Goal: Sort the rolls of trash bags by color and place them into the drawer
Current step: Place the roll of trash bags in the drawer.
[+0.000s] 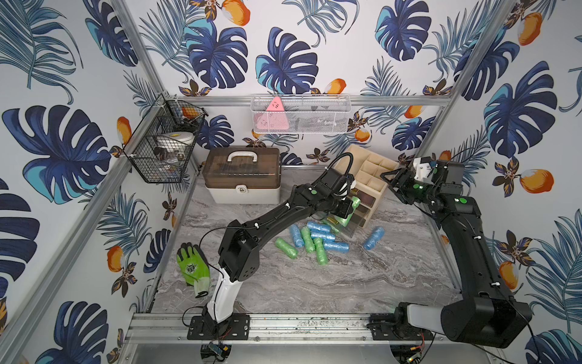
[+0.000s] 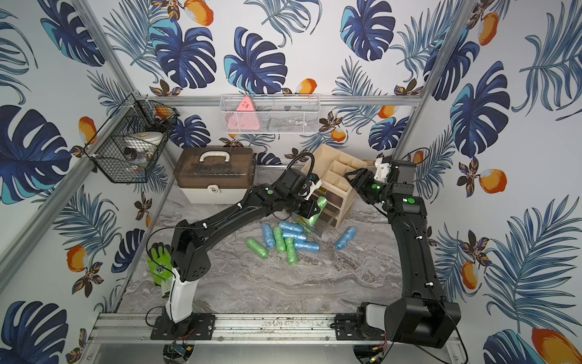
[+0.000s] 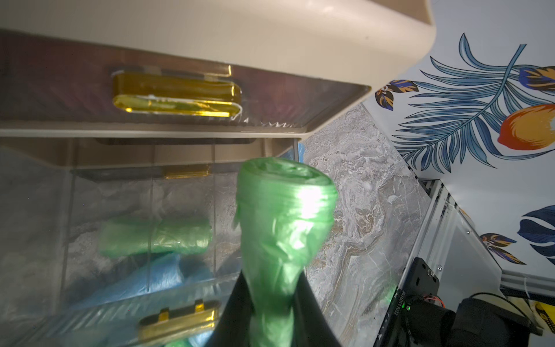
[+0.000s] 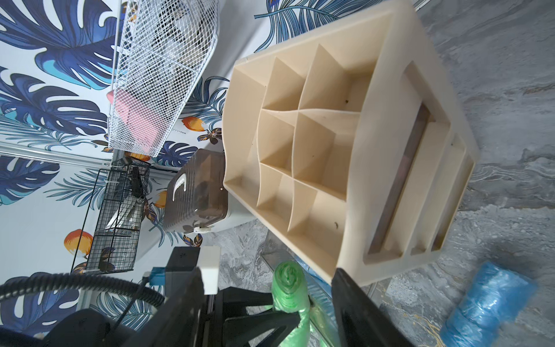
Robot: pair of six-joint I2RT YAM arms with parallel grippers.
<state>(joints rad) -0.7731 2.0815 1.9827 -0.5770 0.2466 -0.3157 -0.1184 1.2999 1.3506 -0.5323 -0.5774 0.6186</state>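
Left gripper (image 1: 345, 210) is clamped narrow on a green roll (image 3: 285, 225), held on end over the clear drawer (image 3: 90, 210) pulled out of the beige organizer (image 1: 371, 171); in the drawer lies a second green roll (image 3: 154, 235); blue shows through its clear walls, inside or beneath I cannot tell; right gripper (image 1: 390, 186) hangs with jaws wide over the organizer's top compartments (image 4: 312, 150); loose green and blue rolls (image 1: 315, 241) lie heaped on the table (image 1: 315, 290) beside the drawer, one blue roll (image 1: 374, 238) apart.
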